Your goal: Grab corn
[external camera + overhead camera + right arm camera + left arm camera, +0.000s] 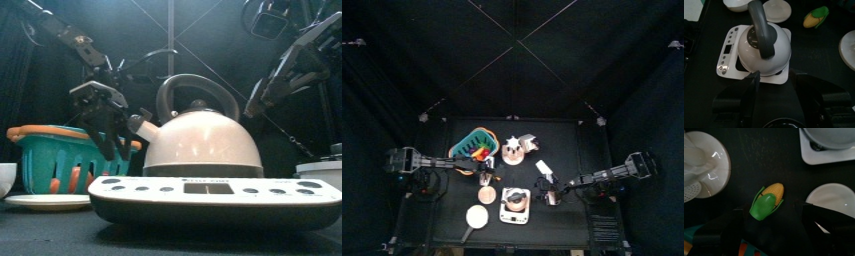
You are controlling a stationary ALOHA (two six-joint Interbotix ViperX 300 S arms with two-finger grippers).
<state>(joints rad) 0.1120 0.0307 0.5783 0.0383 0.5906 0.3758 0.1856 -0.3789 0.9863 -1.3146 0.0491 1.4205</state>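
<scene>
Corn (769, 201) lies on the bare table at centre of the left wrist view, long axis tilted—green end lower left, yellow tip upper right. Left gripper (771, 230) directly above, jaws spread wide, straddling it. Right gripper (784, 92)—jaw state undetermined—farther off by the kettle (763, 50).

Colours on the black desk (817, 55)

Between the open black jaws of the left tool (771, 225) lies the corn (768, 200), yellow kernels with a bright green husk. Near this tool are white plates (836, 202). Beside it, in the front view, stands a basket (60, 155) of teal with an orange rim. Before the right tool (784, 95) is a white kettle (761, 50) with a grey handle on a white base with dark buttons.
</scene>
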